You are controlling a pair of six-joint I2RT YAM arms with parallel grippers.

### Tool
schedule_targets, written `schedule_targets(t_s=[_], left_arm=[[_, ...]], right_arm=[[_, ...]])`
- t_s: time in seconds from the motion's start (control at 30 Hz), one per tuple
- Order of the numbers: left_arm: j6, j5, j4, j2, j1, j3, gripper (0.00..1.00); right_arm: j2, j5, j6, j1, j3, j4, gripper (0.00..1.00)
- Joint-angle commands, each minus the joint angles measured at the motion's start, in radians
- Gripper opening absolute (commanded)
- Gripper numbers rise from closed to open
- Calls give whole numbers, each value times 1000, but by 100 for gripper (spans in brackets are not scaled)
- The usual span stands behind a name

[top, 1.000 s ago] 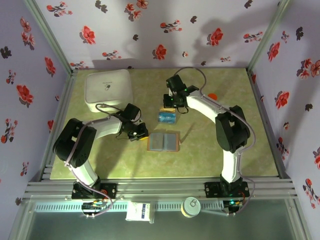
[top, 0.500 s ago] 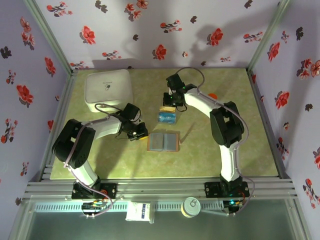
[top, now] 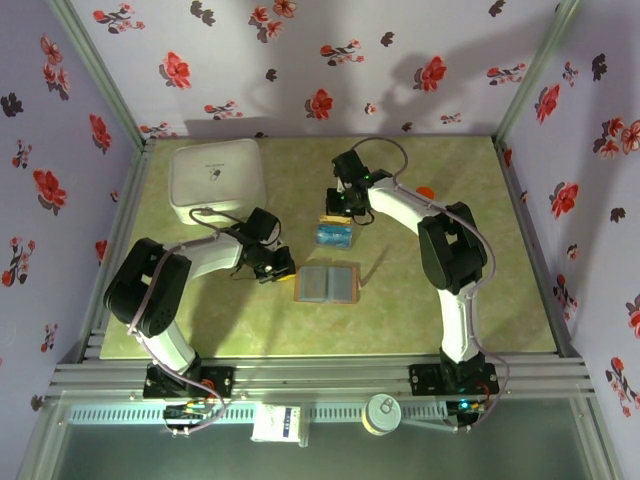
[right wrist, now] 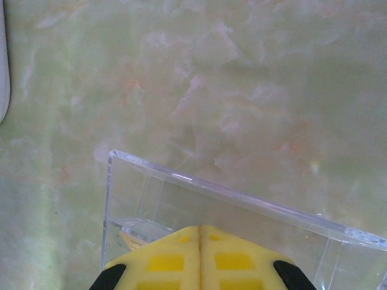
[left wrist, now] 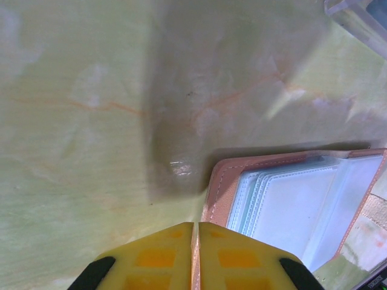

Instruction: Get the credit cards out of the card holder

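Observation:
The brown card holder (top: 327,283) lies open on the green table; its see-through pockets (left wrist: 290,205) face up. My left gripper (top: 286,268) sits at its left edge. The yellow fingertips (left wrist: 196,225) are pressed together, with the holder's pink-brown stitched edge running in between them. Blue credit cards (top: 335,236) rest in a clear plastic box just behind the holder. My right gripper (top: 339,206) hovers over that box's far side, shut with nothing in it (right wrist: 200,228). A yellow card edge (right wrist: 132,240) shows through the box's clear wall (right wrist: 242,199).
A white square box (top: 218,180) stands at the back left. A small orange thing (top: 426,192) lies at the back right. Flowered walls close in the table on three sides. The clear box's corner (left wrist: 357,15) shows in the left wrist view.
The right arm's elbow has swung in toward the left while its gripper stays over the clear box. The left arm and the card holder have not moved.

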Motion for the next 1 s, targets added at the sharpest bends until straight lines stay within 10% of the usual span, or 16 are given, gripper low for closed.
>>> schedule_targets(t_s=[0.0, 0.5, 0.97], left_arm=[[-1, -4, -9, -16, 8, -12, 11], [-16, 9, 9, -27, 1, -13, 11], [-33, 14, 34, 3, -36, -25, 9]], right_arm=[[2, -22, -2, 4, -2, -36, 8], [-125, 82, -23, 16, 14, -86, 18], [-329, -26, 184, 105, -327, 41, 21]])
